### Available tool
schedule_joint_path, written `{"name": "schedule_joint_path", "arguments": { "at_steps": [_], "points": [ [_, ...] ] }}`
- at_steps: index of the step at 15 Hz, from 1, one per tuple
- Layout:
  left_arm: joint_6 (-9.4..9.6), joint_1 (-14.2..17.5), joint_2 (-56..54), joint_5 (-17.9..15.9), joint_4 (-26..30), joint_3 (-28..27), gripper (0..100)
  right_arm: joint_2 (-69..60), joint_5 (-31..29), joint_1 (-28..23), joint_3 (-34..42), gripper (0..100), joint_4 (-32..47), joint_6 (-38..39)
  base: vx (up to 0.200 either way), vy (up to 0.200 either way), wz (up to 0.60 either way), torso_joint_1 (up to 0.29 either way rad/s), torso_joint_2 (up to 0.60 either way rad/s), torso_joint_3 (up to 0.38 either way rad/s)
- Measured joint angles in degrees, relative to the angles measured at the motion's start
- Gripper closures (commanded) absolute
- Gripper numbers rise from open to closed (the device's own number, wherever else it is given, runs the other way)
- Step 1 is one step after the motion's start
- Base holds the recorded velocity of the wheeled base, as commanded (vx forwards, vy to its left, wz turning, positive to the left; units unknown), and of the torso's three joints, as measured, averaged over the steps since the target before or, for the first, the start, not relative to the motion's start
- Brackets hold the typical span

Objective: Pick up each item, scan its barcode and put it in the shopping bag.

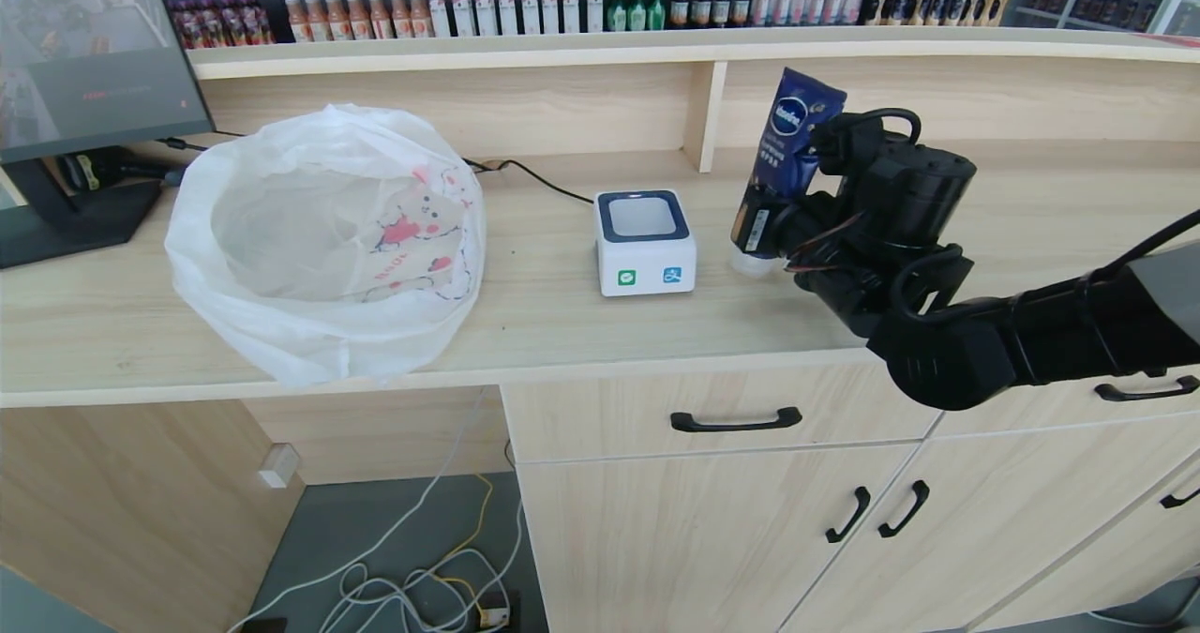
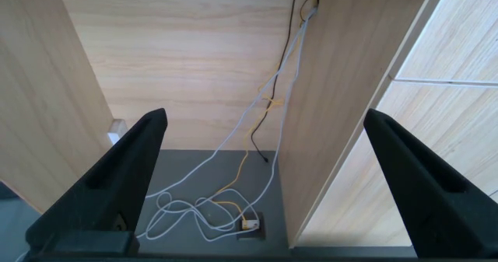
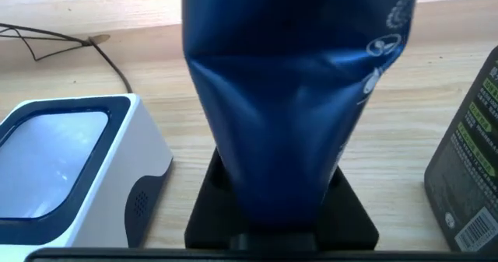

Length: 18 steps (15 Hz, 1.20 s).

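Observation:
My right gripper is shut on a dark blue tube, held upright with its white cap down, on the counter and right of the scanner. In the right wrist view the blue tube stands pinched in the right gripper. The white scanner with a blue-rimmed window sits mid-counter, also visible as the scanner. An open white plastic shopping bag stands on the counter at the left. My left gripper hangs open below the counter, holding nothing.
A dark item with a barcode label stands beside the tube. A monitor is at the far left, and a shelf divider rises behind the scanner. Bottles line the back ledge. Loose cables lie on the floor under the counter.

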Motion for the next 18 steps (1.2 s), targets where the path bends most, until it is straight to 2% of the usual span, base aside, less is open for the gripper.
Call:
{"name": "schedule_joint_path", "arguments": {
  "at_steps": [18],
  "points": [
    [0.00, 0.00, 0.00, 0.00, 0.00, 0.00, 0, -4.96, 1.06, 1.49, -0.04, 100, 0.02, -0.34, 0.000, 0.000, 0.00, 0.000, 0.00, 0.000]
  ]
}}
